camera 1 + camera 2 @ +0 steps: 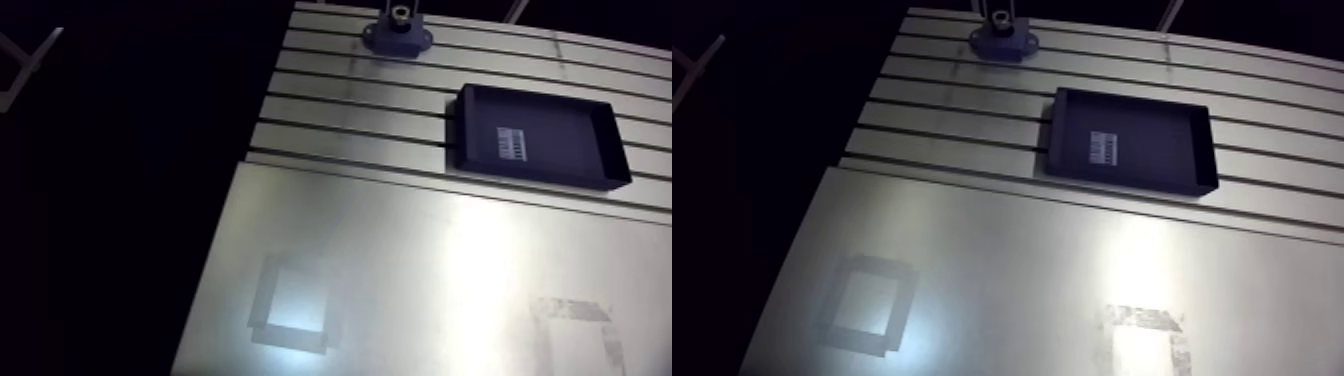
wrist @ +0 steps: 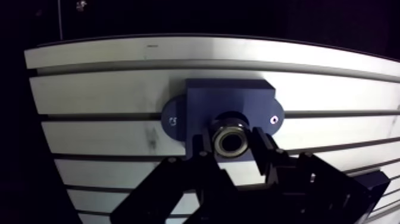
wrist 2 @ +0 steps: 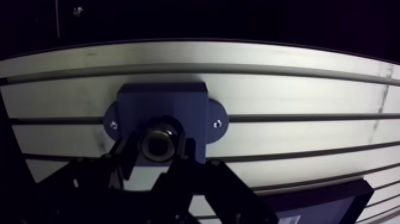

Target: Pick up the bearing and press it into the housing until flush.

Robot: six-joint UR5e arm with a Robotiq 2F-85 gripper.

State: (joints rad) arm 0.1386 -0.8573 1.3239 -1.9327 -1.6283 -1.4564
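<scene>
In the wrist view a dark blue housing [image 2: 229, 104] with two side ears is bolted to the slotted table. A silver ring bearing [image 2: 231, 139] sits at the mouth of its round bore. My gripper [image 2: 231, 144] is shut on the bearing, one dark finger [image 2: 201, 149] pressed to each side. How deep the bearing sits in the bore is hidden by the fingers. In the arm view the housing [image 1: 397, 38] shows small at the table's far edge, with the bearing [image 1: 400, 14] on top of it.
A shallow black tray [image 1: 535, 135] with a white label lies on the slotted table [image 1: 340, 110], to the right of the housing. Nearer the camera is a smooth metal plate [image 1: 420, 270] with a taped square outline [image 1: 290, 305].
</scene>
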